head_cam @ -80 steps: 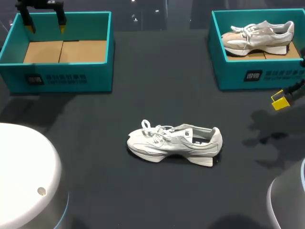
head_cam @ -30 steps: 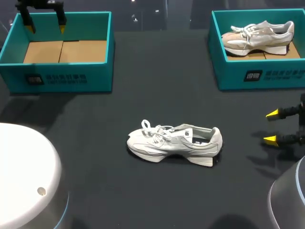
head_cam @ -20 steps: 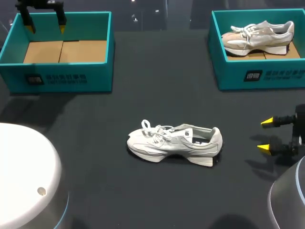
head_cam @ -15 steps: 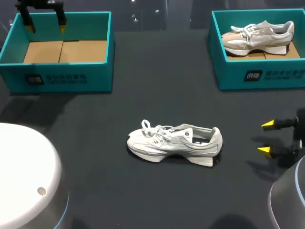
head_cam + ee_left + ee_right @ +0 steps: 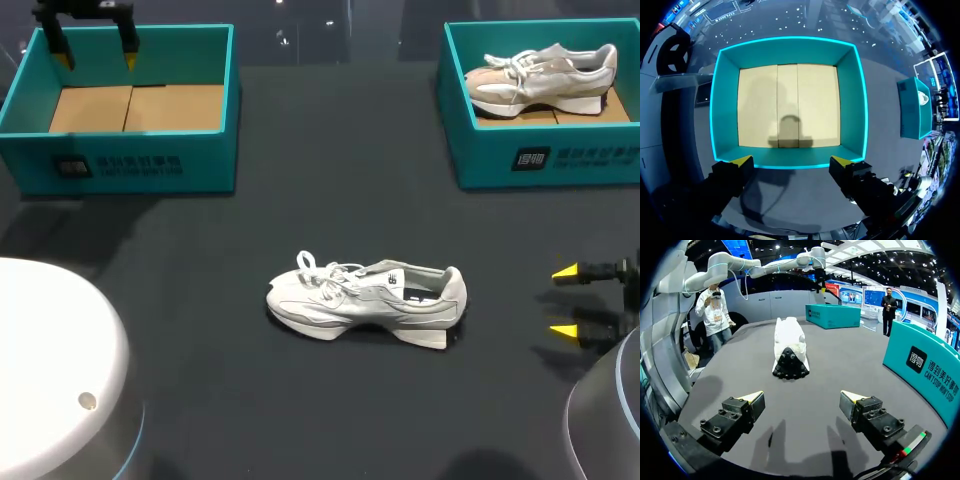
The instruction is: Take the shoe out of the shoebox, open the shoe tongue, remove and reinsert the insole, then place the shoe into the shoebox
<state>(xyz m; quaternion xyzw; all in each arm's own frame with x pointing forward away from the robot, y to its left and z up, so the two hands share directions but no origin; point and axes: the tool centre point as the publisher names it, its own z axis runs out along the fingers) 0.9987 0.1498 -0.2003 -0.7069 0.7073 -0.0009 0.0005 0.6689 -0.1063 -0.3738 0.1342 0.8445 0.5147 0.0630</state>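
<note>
Two white shoes [image 5: 365, 298] [image 5: 540, 75], two teal shoeboxes [image 5: 130, 150] [image 5: 480, 150], two pairs of yellow-tipped fingers [image 5: 128, 42] [image 5: 567, 272]

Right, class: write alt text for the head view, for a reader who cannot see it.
A white sneaker stands in the middle of the dark table, toe to the left, with the open right gripper off its heel end. At the back are two teal boxes: the empty left shoebox, below the open left gripper, and the right shoebox, holding a second sneaker.

White laced shoe [image 5: 365, 300] sat upright on its sole on the worktop [image 5: 300, 200], toe pointing left, open teal shoebox [image 5: 130, 160] stood well apart.
</note>
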